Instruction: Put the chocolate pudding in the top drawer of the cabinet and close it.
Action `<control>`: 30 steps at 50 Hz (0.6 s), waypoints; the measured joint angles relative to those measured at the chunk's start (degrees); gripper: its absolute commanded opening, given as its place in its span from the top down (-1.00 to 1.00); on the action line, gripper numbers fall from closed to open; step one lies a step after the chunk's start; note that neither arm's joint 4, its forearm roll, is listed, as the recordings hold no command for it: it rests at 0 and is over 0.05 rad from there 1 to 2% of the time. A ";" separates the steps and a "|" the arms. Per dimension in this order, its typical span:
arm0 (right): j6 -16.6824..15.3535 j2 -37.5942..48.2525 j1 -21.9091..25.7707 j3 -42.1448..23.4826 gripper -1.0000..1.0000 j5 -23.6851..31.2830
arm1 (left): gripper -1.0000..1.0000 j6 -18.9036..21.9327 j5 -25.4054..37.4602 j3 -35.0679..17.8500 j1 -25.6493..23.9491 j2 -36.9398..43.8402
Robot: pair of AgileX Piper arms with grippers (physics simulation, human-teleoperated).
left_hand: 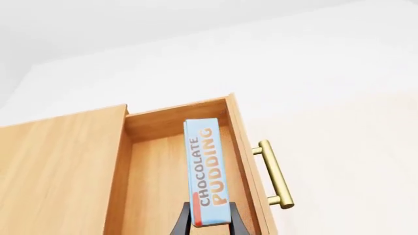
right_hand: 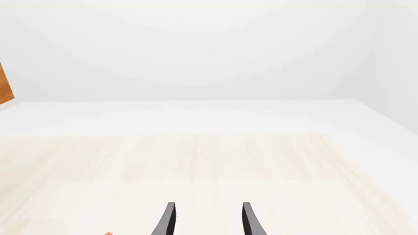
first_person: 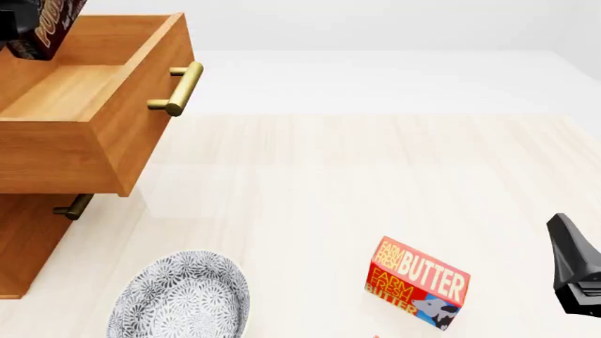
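We find the left gripper (left_hand: 207, 226) clamped on the chocolate pudding (left_hand: 206, 171) above the open top drawer (first_person: 66, 91), upper left of frame, right jaws parted and empty; we advise lowering well inside the walls before releasing.

The light was bright, even and diffuse in all three views, with no visible source. Under the pulled-out top drawer (first_person: 84, 151) a soft shadow lay on the table (first_person: 376, 176), and the butter box (first_person: 418, 282) cast almost none. The brass handle (first_person: 179, 88) showed a mild sheen. Every render was sharp edge to edge, without blur or distortion.
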 measured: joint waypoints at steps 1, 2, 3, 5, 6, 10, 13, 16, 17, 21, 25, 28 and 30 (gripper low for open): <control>0.00 0.00 0.00 0.00 -1.00 0.00 | 1.00 0.07 0.20 -0.07 0.14 0.06; 0.00 0.00 0.00 0.00 -1.00 0.00 | 1.00 0.12 0.39 -0.12 0.28 0.12; 0.00 0.00 0.00 0.00 -1.00 0.00 | 1.00 0.19 0.56 -0.15 0.42 0.19; 0.00 0.00 0.00 0.00 -1.00 0.00 | 1.00 0.32 0.83 -0.12 0.71 0.33; 0.00 0.00 0.00 0.00 -1.00 0.00 | 1.00 0.40 0.93 -0.08 0.86 0.41; 0.00 0.00 0.00 0.00 -1.00 0.00 | 1.00 0.63 1.20 0.11 1.45 0.72; 0.00 0.00 0.00 0.00 -1.00 0.00 | 1.00 0.75 1.24 0.28 1.83 1.00; 0.00 0.00 0.00 0.00 -1.00 0.00 | 1.00 0.81 1.24 0.33 2.15 1.41; 0.00 0.00 0.00 0.00 -1.00 0.00 | 1.00 0.84 1.24 0.32 2.24 1.58; 0.00 0.00 0.00 0.00 -1.00 0.00 | 1.00 0.97 1.22 0.36 2.61 2.28; 0.00 0.00 0.00 0.00 -1.00 0.00 | 1.00 1.21 1.30 0.27 2.96 3.01; 0.00 0.00 0.00 0.00 -1.00 0.00 | 1.00 1.48 1.46 0.03 3.21 3.64; 0.00 0.00 0.00 0.00 -1.00 0.00 | 1.00 1.67 1.56 -0.18 3.39 4.07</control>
